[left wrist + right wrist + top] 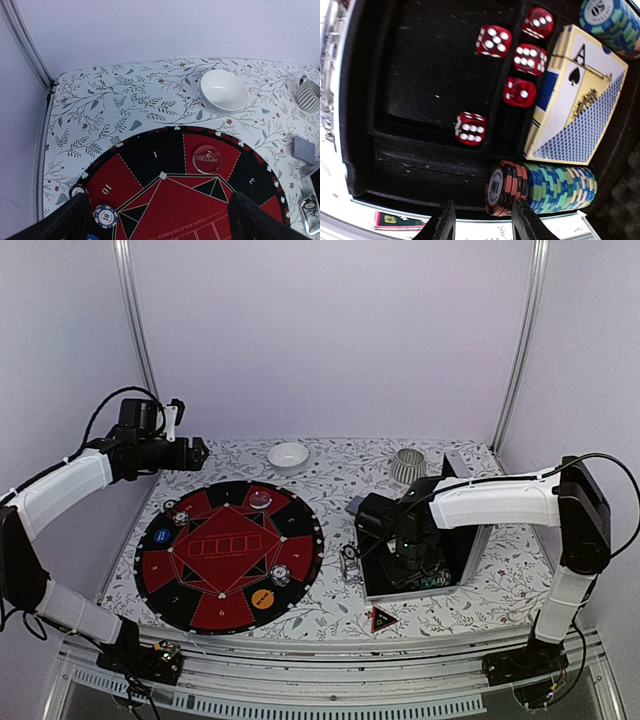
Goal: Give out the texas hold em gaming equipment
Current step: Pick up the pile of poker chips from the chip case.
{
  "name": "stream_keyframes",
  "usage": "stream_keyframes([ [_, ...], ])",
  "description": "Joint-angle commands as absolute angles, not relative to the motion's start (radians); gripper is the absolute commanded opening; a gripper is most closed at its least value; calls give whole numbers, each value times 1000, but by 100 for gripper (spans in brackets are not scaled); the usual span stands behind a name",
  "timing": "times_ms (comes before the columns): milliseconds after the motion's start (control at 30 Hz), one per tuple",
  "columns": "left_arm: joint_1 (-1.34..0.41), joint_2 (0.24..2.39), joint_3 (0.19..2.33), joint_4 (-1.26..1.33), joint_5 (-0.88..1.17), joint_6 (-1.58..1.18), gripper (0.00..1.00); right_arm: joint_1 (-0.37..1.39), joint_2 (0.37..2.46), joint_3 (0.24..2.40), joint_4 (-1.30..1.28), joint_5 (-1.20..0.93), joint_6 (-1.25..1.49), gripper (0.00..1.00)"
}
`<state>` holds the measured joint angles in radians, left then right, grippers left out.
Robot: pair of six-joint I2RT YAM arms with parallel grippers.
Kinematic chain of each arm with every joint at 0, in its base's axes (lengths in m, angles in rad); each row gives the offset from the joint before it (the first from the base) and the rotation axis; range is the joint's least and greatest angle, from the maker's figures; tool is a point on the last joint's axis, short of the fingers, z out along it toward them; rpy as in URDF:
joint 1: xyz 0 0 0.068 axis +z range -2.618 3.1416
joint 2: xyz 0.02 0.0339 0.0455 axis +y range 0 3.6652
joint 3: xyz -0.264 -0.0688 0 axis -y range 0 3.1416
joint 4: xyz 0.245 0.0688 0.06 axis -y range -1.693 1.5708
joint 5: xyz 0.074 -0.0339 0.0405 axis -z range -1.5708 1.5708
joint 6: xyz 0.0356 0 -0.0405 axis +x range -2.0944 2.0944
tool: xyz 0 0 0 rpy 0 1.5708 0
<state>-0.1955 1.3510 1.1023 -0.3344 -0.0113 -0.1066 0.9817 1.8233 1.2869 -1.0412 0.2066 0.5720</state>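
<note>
Poised bottom centre beside poker chips with right gripper part-open, empty — left gripper spread wide, also empty.

Striped chip row on edge in case; card deck beside.

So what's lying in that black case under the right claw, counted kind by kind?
Red dice: 5
Card pack: 1
Chip rows: 2
Total: 8
</note>
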Motion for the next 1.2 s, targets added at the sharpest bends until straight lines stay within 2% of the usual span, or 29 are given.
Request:
stream_keyframes([
  [0, -204, 1361, 1094, -334, -5, -100, 98, 988, 1824, 1273, -978, 154, 563, 40],
  [1167, -205, 1368, 1097, -334, 10, -92, 97, 987, 1859, 1323, -1084, 298, 580, 39],
])
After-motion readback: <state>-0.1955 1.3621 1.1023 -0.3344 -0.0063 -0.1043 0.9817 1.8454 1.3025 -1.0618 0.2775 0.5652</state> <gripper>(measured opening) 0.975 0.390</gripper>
